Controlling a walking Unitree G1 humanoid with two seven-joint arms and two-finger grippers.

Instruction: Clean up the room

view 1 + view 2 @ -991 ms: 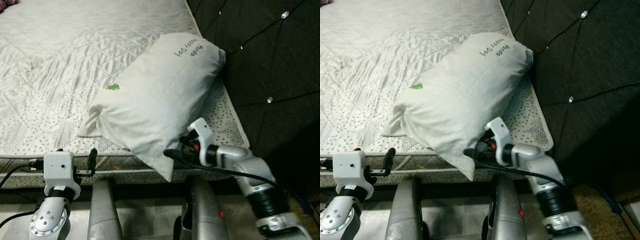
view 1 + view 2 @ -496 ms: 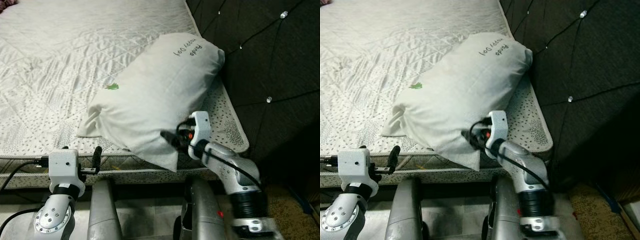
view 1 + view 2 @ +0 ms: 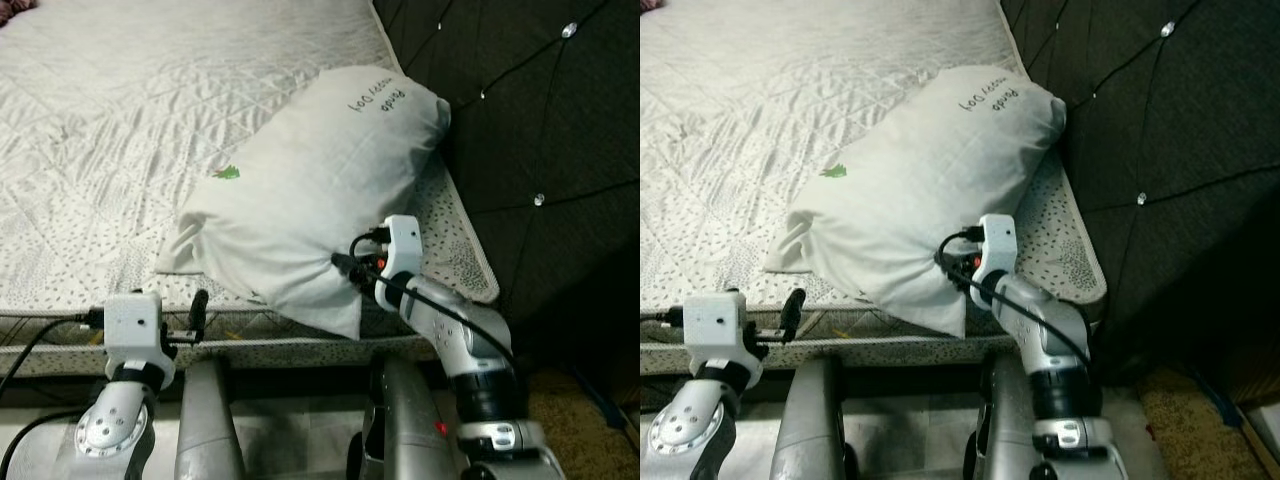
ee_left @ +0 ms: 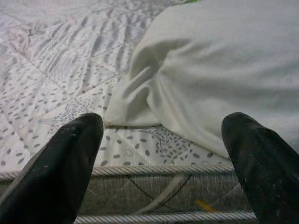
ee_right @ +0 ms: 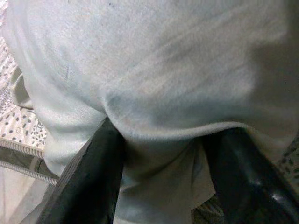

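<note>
The plump white fabric pillow (image 3: 310,190) lies skewed on the quilted mattress (image 3: 120,120), near right. The right gripper (image 5: 163,177) straddles its overhanging corner, fingers wide; the left gripper (image 4: 161,154) waits wide before the edge.

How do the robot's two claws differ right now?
The right claw presses into the pillow, its fingers straddling a fold; the left claw hangs open before the mattress edge, touching nothing. The right arm reaches over the bed; the left stays back. Both have two black fingers.
</note>
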